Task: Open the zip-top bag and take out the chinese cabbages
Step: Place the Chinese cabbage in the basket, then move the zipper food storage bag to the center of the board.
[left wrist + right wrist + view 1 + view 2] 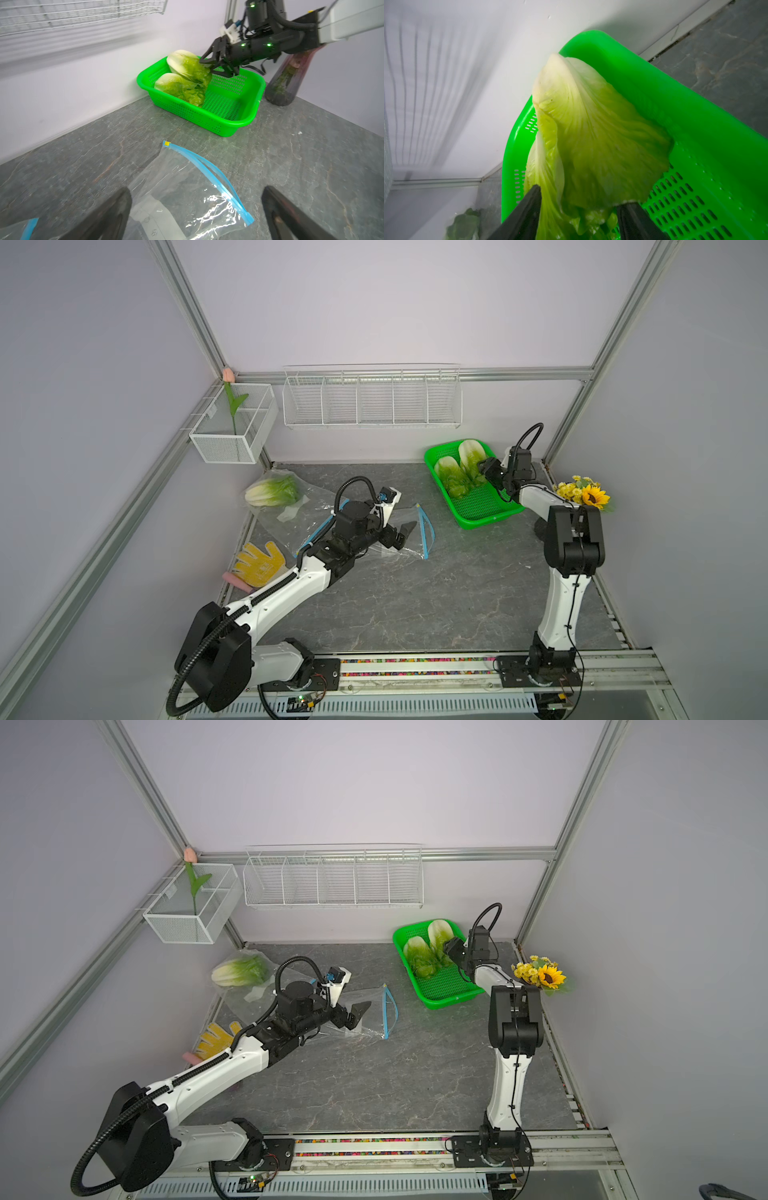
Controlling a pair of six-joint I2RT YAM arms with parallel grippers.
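Chinese cabbages (471, 456): two in the green basket (490, 522), third (272, 491) inside clear plastic (307, 510), far left. Your right gripper (483, 467) straddles one's leaves, jaws parted; left gripper (405, 535) gapes over the zip-top bag (187, 187). Risk: when you withdraw, leaves may snag and drag it out.

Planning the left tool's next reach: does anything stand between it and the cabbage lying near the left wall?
Apparently only plastic: that cabbage lies inside a clear zip-top bag, whose film covers it. The open left tool hovers over another, empty bag.

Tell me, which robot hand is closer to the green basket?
Right. The right gripper is over the green basket, jaws astride a cabbage; the left gripper is well away, above the zip-top bag.
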